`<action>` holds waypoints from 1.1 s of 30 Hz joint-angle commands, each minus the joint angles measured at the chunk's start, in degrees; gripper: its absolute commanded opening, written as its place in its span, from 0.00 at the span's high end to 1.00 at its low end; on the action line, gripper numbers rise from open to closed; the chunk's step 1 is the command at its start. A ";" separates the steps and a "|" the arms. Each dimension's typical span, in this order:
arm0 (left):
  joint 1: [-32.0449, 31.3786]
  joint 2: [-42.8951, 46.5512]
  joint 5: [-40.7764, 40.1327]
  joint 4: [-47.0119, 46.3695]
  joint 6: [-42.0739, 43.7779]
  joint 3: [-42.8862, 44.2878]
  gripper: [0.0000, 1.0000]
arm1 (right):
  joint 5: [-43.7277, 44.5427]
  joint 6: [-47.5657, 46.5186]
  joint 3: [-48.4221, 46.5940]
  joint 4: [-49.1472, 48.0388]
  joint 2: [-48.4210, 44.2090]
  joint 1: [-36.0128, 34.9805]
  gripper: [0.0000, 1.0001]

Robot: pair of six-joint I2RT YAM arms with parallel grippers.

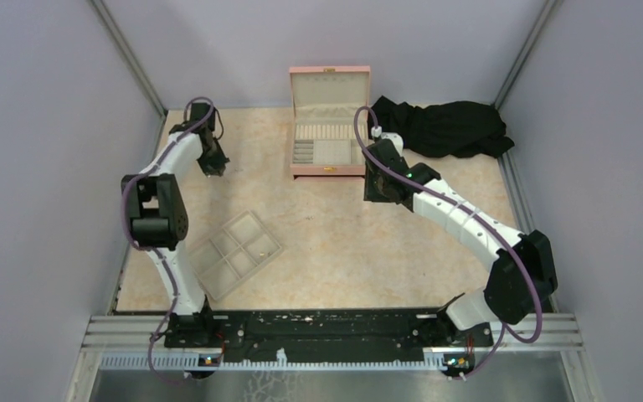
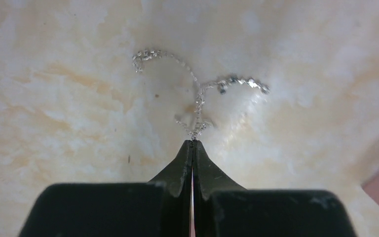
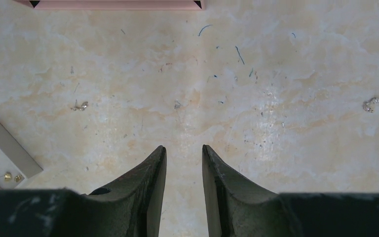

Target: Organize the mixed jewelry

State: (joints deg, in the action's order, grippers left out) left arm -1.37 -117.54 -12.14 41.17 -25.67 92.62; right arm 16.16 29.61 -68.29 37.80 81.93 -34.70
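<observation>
– Left wrist cam: where's the chain?
– Chain (image 2: 197, 94) is on the table (image 2: 54, 123). It's silver and forked into two curled arms. The lower loop runs straight into the left gripper (image 2: 193, 142) tips.
– Jaw state?
– Fingers are pressed together, nipping that loop at the very tip.
– Other jewelry?
– Right wrist cam shows pale bits (image 3: 80, 105) loose on the table, well apart. One is on the left, a tiny bit (image 3: 176, 104) sits ahead of the tips, and a third bit (image 3: 371, 104) is far right. Probably earrings, but they're too small to be sure.
– Anything sorted?
– Two gold bits (image 3: 12, 177) sit side by side in one tray (image 3: 10, 148) compartment, at the lower-left corner of that view.
– Right gripper?
– Right gripper (image 3: 182, 148) has its fingers spread with nothing between them. It's over bare table, clear of every bit.
– Layout from the top cam?
– Left gripper is at the far-left side of the table. The tray lies tilted, nearer the bases. The box (image 1: 328, 126) is open at the back, with the right gripper just in front of its right corner. Black cloth (image 1: 452, 126) is beside the box, to the right.
</observation>
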 commanded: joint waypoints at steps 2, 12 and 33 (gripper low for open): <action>-0.21 13.92 4.94 1.33 5.12 -3.22 1.00 | 0.01 -1.32 -2.28 -1.41 -0.50 0.25 0.67; -0.82 35.00 16.59 4.51 7.66 -12.17 1.00 | -3.04 -0.81 0.11 -2.88 -0.48 0.32 0.68; -3.12 50.32 24.02 7.60 2.47 -15.71 1.00 | -7.37 0.82 3.18 -3.87 0.40 0.40 0.70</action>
State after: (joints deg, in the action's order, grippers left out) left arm -4.25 -67.05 9.85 48.18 -22.65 74.19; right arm 9.37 29.82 -65.12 35.79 82.26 -34.68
